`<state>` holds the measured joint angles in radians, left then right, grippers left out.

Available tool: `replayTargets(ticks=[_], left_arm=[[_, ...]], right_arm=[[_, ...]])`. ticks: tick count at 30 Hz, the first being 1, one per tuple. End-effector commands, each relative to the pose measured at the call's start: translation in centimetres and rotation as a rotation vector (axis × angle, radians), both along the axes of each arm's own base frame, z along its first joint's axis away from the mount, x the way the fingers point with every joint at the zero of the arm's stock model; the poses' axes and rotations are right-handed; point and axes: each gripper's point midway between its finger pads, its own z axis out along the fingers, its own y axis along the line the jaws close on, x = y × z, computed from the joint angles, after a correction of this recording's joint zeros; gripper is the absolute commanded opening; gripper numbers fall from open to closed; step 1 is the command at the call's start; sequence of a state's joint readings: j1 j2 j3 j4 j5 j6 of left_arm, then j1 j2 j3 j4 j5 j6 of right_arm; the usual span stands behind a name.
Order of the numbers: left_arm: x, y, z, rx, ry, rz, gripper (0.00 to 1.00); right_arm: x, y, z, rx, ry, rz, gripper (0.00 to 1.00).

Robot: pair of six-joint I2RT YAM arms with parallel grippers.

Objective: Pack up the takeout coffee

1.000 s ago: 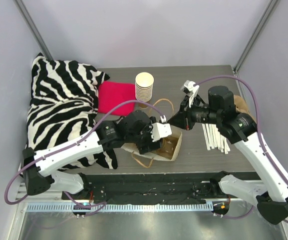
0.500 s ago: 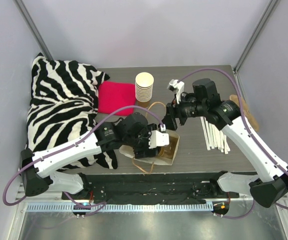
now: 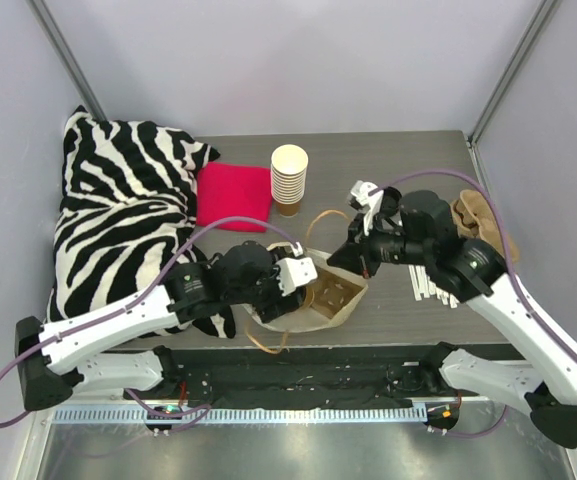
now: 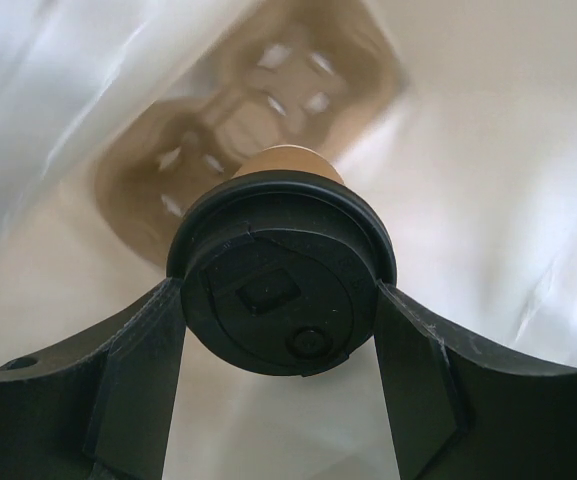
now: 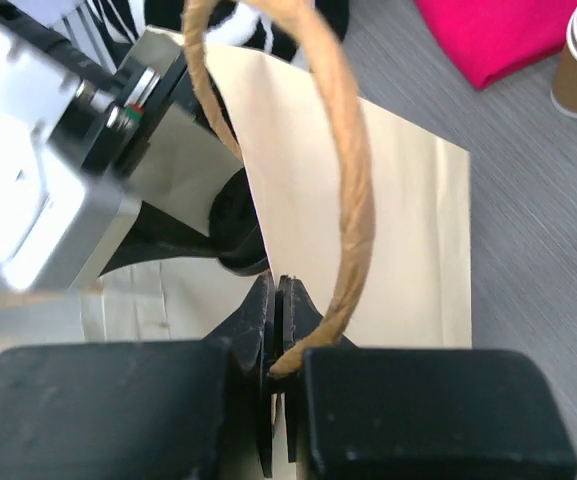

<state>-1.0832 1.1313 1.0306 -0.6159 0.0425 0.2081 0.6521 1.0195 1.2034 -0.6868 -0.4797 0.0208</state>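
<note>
Takeout coffee [image 4: 280, 275] gripped at its black lid by the left gripper [image 4: 280, 345], fingers [image 4: 138, 370] pressed against either side, inside the open paper bag [image 3: 290, 318], above the cardboard cup carrier [image 4: 253, 120] at the bag's bottom. Right gripper [image 5: 278, 335] pinched tight on the bag's rim beside its twine handle [image 5: 353, 200]. Beyond the bag, stack of paper cups [image 3: 289, 178], red cloth [image 3: 233, 195], zebra-print cushion [image 3: 118, 210].
</note>
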Motion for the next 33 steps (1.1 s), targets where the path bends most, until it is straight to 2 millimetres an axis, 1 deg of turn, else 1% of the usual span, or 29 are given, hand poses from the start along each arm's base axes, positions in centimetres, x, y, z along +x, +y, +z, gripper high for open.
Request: replayTargets(ticks=[1, 2, 4, 5, 7, 8, 10, 12, 13, 15, 16, 17, 18, 20, 22, 23, 24, 25, 26, 27, 28, 30, 31, 33], left_arm=[[2.6, 0.1, 3.3, -0.161, -0.111, 0.172, 0.00], [2.8, 0.2, 3.3, -0.168, -0.121, 0.179, 0.00], [2.8, 0.8, 2.7, -0.159, -0.140, 0.181, 0.00], [2.7, 0.7, 2.8, -0.170, -0.157, 0.177, 0.00], [2.8, 1.2, 2.7, -0.162, -0.205, 0.171, 0.00], [2.7, 1.0, 2.9, -0.167, -0.222, 0.159, 0.00], [2.9, 1.3, 3.0, -0.148, -0.263, 0.152, 0.00], [3.2, 1.4, 2.9, -0.132, -0.278, 0.154, 0.00], [3.3, 1.4, 3.3, -0.134, -0.285, 0.154, 0.00], [2.8, 1.4, 3.5, -0.134, -0.268, 0.129, 0.00], [2.4, 1.0, 4.6, -0.160, -0.265, 0.109, 0.00], [1.5, 0.9, 4.4, -0.148, -0.233, 0.066, 0.00], [1.2, 0.8, 4.6, -0.145, -0.226, 0.043, 0.00], [0.4, 0.9, 4.1, -0.113, -0.211, -0.014, 0.00], [0.2, 1.1, 3.5, -0.101, -0.214, -0.032, 0.00], [0.0, 1.4, 2.4, -0.083, -0.210, -0.040, 0.00], [0.0, 1.5, 2.0, -0.078, -0.210, -0.040, 0.00], [-0.1, 1.5, 1.6, -0.072, -0.212, -0.043, 0.00], [-0.1, 1.7, 1.2, -0.064, -0.214, -0.041, 0.00], [0.2, 1.9, 1.3, -0.058, -0.229, -0.022, 0.00], [0.4, 2.0, 1.4, -0.058, -0.239, -0.012, 0.00], [0.8, 2.3, 1.9, -0.057, -0.262, 0.007, 0.00], [1.0, 2.3, 1.9, -0.058, -0.272, 0.013, 0.00], [1.2, 2.5, 1.5, -0.050, -0.288, 0.022, 0.00]], right_arm=[[-0.4, -0.1, 4.3, 0.176, -0.082, -0.130, 0.01], [-0.6, 0.1, 3.8, 0.194, -0.062, -0.142, 0.01], [-1.2, 0.0, 3.6, 0.214, -0.058, -0.146, 0.01], [-1.2, 0.1, 2.5, 0.205, -0.040, -0.149, 0.01], [-1.1, -0.1, 1.7, 0.194, -0.037, -0.160, 0.01], [-1.2, -0.2, 1.2, 0.200, -0.045, -0.160, 0.01], [-1.0, 0.0, 0.5, 0.213, -0.033, -0.171, 0.01], [-0.9, 0.2, 0.5, 0.221, -0.030, -0.177, 0.01], [-0.8, 0.3, 0.5, 0.226, -0.039, -0.178, 0.01], [-0.6, 0.5, 0.6, 0.236, -0.040, -0.182, 0.01], [-0.6, 0.6, 0.8, 0.241, -0.040, -0.176, 0.01], [-0.5, 0.7, 1.1, 0.242, -0.041, -0.177, 0.01], [-0.4, 1.0, 1.0, 0.226, -0.041, -0.175, 0.01], [0.2, 0.8, 1.5, 0.196, -0.094, -0.187, 0.01], [0.0, 1.1, 2.3, 0.173, -0.149, -0.164, 0.01], [-0.1, 1.3, 2.5, 0.163, -0.163, -0.156, 0.01], [0.1, 1.5, 2.1, 0.135, -0.164, -0.151, 0.01], [0.1, 1.4, 2.4, 0.114, -0.169, -0.154, 0.01], [0.2, 1.4, 2.3, 0.091, -0.177, -0.151, 0.01], [0.0, 1.5, 2.2, 0.072, -0.193, -0.135, 0.01], [-0.6, 1.8, 2.0, 0.061, -0.215, -0.108, 0.01], [-1.0, 2.1, 2.0, 0.049, -0.270, -0.076, 0.01], [-1.6, 2.5, 1.9, 0.050, -0.279, -0.053, 0.01], [-1.0, 2.3, 1.8, 0.007, -0.347, -0.063, 0.01]])
